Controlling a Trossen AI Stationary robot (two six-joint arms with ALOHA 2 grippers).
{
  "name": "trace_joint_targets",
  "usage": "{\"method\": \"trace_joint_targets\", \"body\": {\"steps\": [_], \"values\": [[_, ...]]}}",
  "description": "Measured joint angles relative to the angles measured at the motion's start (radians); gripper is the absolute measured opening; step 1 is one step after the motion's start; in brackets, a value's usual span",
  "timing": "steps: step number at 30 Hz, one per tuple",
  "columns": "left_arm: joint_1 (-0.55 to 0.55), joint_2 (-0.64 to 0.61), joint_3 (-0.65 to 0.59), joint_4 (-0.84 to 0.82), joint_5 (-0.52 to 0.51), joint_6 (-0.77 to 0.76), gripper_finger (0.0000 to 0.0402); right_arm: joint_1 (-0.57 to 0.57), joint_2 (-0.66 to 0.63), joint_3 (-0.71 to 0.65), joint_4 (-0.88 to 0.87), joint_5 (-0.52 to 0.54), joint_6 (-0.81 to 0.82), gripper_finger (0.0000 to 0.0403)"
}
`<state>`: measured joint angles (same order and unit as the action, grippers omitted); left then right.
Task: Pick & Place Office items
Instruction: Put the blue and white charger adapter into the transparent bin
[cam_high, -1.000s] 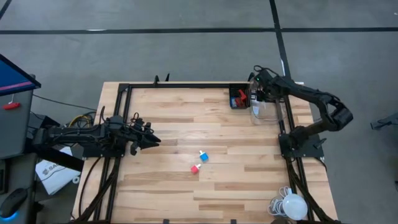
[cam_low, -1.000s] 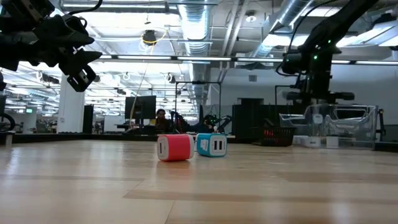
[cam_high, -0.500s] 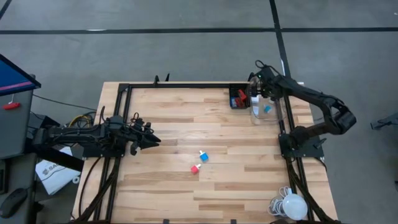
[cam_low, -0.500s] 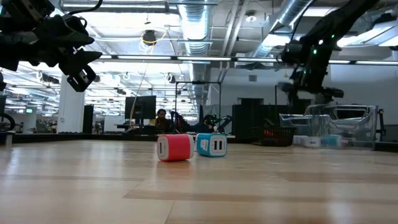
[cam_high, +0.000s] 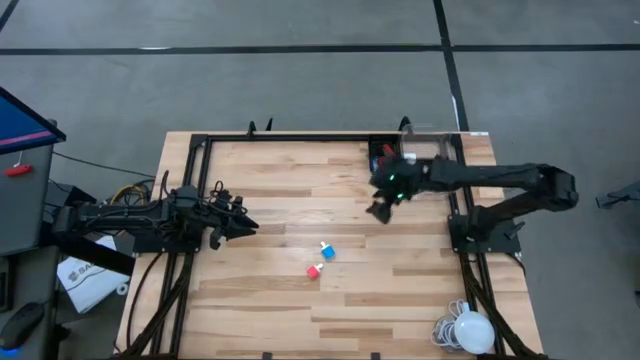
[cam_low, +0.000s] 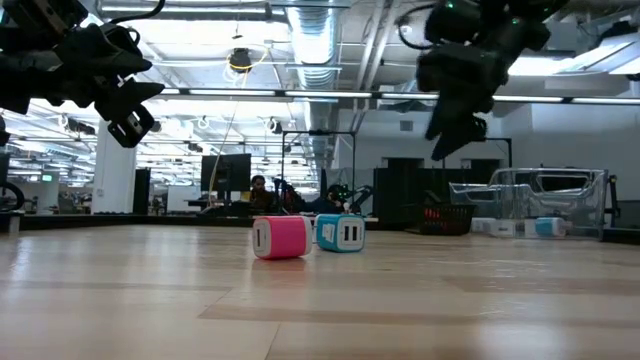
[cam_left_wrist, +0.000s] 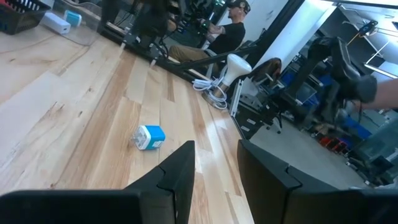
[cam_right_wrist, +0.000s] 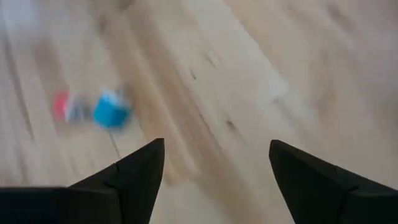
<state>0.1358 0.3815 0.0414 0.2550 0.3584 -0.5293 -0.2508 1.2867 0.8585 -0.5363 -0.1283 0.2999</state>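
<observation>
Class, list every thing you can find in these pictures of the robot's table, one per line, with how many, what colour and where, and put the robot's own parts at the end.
Blue block: one, light blue and white, mid-table, just behind the red one.
Red block: one, red and white, mid-table, beside the blue one.
Black tray: one, far right of the table, red and dark pieces inside; number unclear.
Clear bin: one, transparent, far right beside the tray, white and light blue pieces inside.
Round lamp: one, white with a cable, near right corner.
Table: one, light wood.
People: at least two, seated in the room beyond the table.
Left gripper: dark, above the table's left side, fingers mostly closed.
Right gripper: dark, raised over the table right of centre, fingers open, empty.
</observation>
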Motion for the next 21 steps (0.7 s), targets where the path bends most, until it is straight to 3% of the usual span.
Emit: {"method": "trace_joint_targets", "body": {"steps": [4, 9, 21], "values": [[0.000, 0.000, 0.000, 0.000, 0.000, 0.000, 0.0117, 0.082, 0.116, 0.000, 0.082, 0.047, 0.495, 0.0281], [0.000, 0.000, 0.000, 0.000, 0.001, 0.000, 0.0117, 0.219, 0.273, 0.048, 0.229, 0.046, 0.735, 0.0281], [0.000, 0.000, 0.000, 0.000, 0.004, 0.000, 0.0117, 0.357, 0.636, 0.485, -0.101, 0.195, 0.790, 0.0281]]}}
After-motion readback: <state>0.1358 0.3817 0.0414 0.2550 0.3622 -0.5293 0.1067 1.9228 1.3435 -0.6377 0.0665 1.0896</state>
